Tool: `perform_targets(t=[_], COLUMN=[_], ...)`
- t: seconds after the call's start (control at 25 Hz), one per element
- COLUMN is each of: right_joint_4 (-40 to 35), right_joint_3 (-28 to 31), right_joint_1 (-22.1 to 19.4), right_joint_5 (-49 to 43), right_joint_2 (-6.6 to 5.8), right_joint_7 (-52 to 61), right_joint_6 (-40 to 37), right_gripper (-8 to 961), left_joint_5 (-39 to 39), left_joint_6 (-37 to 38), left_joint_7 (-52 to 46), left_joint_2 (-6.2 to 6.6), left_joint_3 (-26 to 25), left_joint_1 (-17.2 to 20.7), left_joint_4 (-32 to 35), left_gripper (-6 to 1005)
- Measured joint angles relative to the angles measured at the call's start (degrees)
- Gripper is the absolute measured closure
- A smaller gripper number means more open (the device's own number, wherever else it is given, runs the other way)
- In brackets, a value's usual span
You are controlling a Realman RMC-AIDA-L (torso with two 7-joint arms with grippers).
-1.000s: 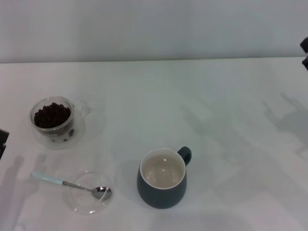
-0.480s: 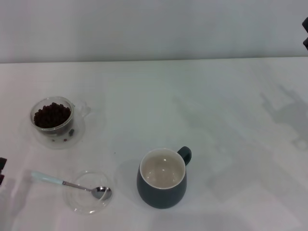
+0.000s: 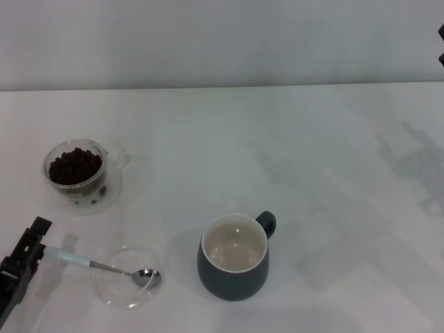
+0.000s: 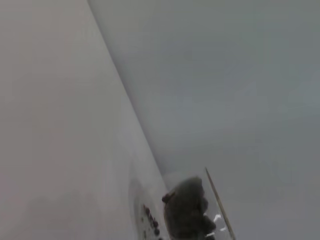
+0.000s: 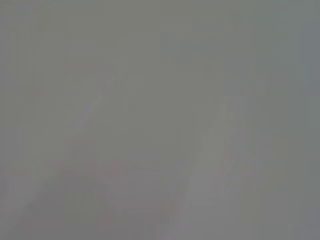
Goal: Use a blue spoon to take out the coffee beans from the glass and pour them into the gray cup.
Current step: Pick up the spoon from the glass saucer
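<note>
My left gripper sits low at the near left corner of the bench, its dark body running off the lower edge of the head view. I cannot tell whether its fingers are open or closed. The pale handle end of the blue spoon lies just beside the tip of those fingers, on their inner side; whether they touch it I cannot say. The spoon lies flat, its metal bowl resting inside a flat clear dish a little further out from the fingers toward the middle of the bench.

Beyond the fingers, further from me, stands the glass with the coffee beans heaped in it. It sits on a clear saucer holding a few loose beans. My left wrist camera catches the same glass and its beans at the picture's edge.

The gray cup stands upright well apart from the fingers, past the dish, its handle turned away from me and to the right, its cream inside bare.

My right gripper is only a dark sliver at the far right edge of the head view, well apart from everything; I cannot tell how its fingers stand.
</note>
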Motion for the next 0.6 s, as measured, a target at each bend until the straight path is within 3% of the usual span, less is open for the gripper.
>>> perform_targets(t=[0.6], right_joint_4=[0.0], right_joint_3=[0.0], right_joint_1=[0.5], right_joint_5=[0.0], right_joint_2=[0.08], right_joint_7=[-0.1], right_joint_6=[0.7], right_gripper=[316], left_joint_5=[5.4], left_joint_6=[-2.2], left_joint_7=[-0.1], left_joint_2=[-0.23], left_joint_3=[0.2], left_joint_1=[-0.9], left_joint_4=[0.0], left_gripper=[167])
